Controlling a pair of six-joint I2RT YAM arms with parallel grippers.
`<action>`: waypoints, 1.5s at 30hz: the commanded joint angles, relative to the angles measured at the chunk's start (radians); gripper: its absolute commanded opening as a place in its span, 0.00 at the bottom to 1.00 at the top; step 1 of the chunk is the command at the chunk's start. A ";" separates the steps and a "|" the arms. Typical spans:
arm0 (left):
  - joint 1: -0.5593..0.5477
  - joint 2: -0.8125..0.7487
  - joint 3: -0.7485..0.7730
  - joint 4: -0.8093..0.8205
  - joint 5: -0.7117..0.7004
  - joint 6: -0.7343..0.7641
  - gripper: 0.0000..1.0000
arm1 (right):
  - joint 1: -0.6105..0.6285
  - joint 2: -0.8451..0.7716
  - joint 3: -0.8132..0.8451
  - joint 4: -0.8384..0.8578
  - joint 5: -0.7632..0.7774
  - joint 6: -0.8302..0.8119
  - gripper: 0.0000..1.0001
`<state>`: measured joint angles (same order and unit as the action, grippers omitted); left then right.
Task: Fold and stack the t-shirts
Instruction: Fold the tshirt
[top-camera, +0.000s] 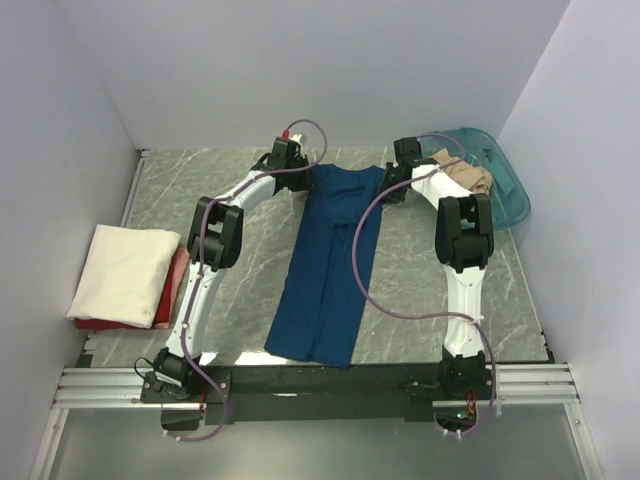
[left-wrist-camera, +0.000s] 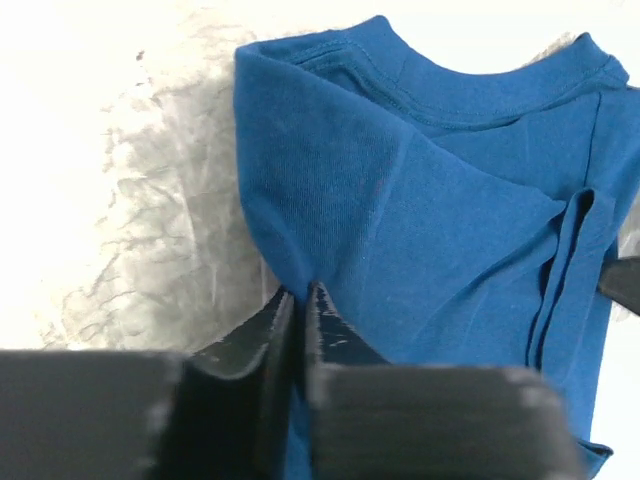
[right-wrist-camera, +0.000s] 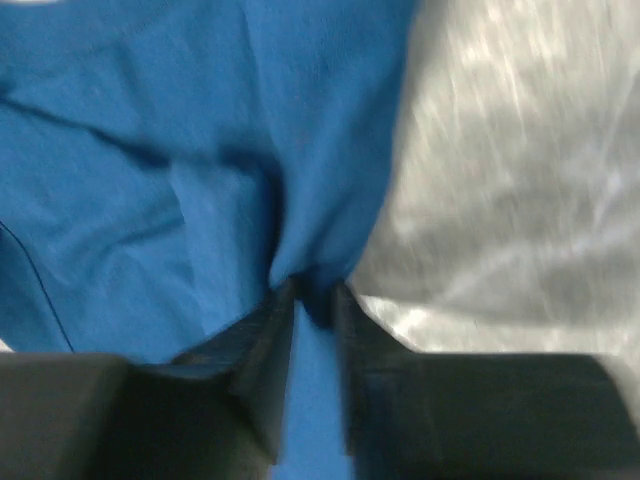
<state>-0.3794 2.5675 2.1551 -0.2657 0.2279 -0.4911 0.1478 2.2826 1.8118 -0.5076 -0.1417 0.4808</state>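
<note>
Left end effector (left-wrist-camera: 300, 305), nearly closed, pinches the blue t-shirt (top-camera: 335, 260) at eleven o'clock. Right end effector (right-wrist-camera: 312, 295), narrowly parted, clamps its one o'clock corner.

No words, numbers or signs can be read. The blue t-shirt (top-camera: 330, 270) shows only plain cloth.

The blue t-shirt (top-camera: 330, 260) is one plain deep shade (it reads brighter in the wrist views). The cream-white t-shirt (top-camera: 125, 270) lies over a red item (top-camera: 176, 285). The tan-beige t-shirt (top-camera: 470, 178) shows against the translucent teal tub (top-camera: 510, 200). The table (top-camera: 240, 290) is grey with pale marble veining, and the cables (top-camera: 380, 300) are purple.
</note>
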 joint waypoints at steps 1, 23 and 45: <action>0.022 0.034 0.020 -0.038 -0.050 -0.036 0.10 | 0.006 0.058 0.113 -0.028 -0.018 -0.008 0.24; 0.209 -0.055 -0.035 0.184 0.022 -0.202 0.64 | 0.029 0.175 0.500 0.000 -0.134 -0.068 0.53; -0.177 -1.285 -1.441 0.072 -0.421 -0.612 0.37 | 0.465 -1.049 -1.045 0.204 0.252 0.131 0.45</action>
<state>-0.4847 1.3716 0.8120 -0.1253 -0.0849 -0.9993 0.5549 1.3327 0.8406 -0.3378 -0.0021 0.5453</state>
